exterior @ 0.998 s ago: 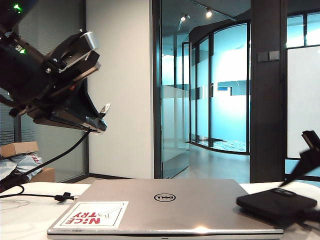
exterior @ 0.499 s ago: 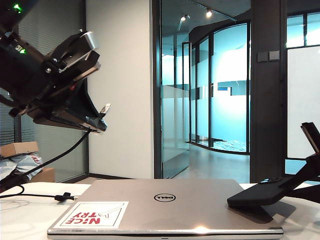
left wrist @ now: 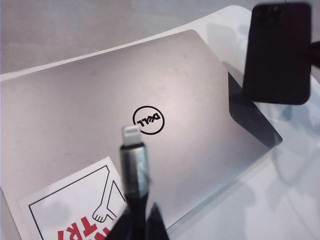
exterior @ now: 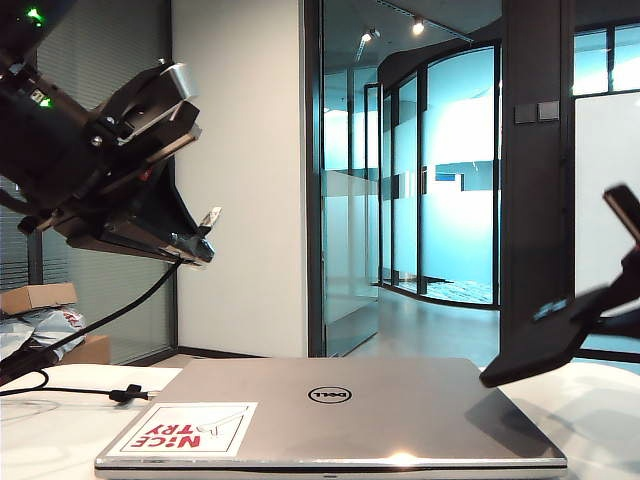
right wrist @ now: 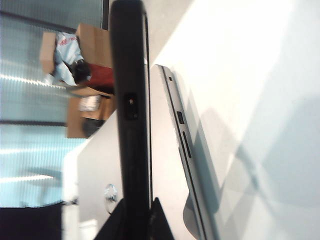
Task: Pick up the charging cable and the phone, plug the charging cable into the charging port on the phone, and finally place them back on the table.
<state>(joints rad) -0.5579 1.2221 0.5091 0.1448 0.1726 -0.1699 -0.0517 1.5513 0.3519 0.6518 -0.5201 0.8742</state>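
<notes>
Left tool (exterior: 190, 245), upper left of exterior frame, clenching charging cable (left wrist: 132, 162) plug-forward for insertion; right tool (exterior: 610, 310), right edge, gripping phone (exterior: 540, 345) aloft, port exposed.

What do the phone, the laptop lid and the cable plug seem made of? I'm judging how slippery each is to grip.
phone: matte black, likely plastic or a case; no glare.
laptop lid: brushed silver metal, apparently; soft sheen, edge highlight.
cable plug: grey metallic-looking sleeve, pale shiny tip.
left end effector grips the plug; right end effector grips the phone.
</notes>
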